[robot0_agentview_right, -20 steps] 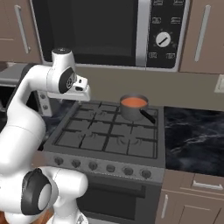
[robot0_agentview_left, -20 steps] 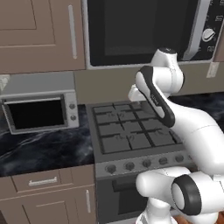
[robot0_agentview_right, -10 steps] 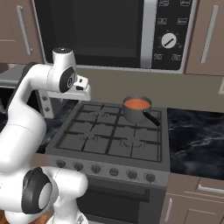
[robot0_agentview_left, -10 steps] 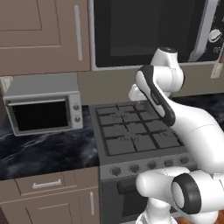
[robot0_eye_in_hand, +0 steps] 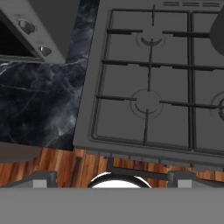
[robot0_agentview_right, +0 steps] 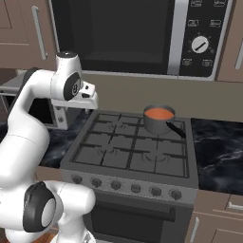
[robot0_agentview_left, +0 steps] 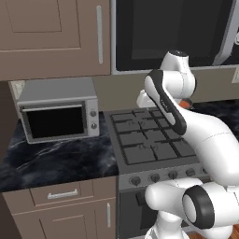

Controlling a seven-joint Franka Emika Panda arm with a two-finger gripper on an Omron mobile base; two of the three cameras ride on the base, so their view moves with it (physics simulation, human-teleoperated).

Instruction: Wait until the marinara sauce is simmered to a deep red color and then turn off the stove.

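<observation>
- The marinara sauce (robot0_agentview_right: 159,114) sits in a grey saucepan (robot0_agentview_right: 158,124) on the back right burner of the stove (robot0_agentview_right: 128,152); it reads orange-red, likely not yet deep red.
- My gripper (robot0_agentview_right: 90,98) hangs above the stove's back left corner, well apart from the pan; it is spread open.
- The knobs (robot0_agentview_right: 136,188) run along the front panel. They look small, rigid and smooth, so I judge a firm pinch across one knob's sides, then a twist, will serve.
</observation>
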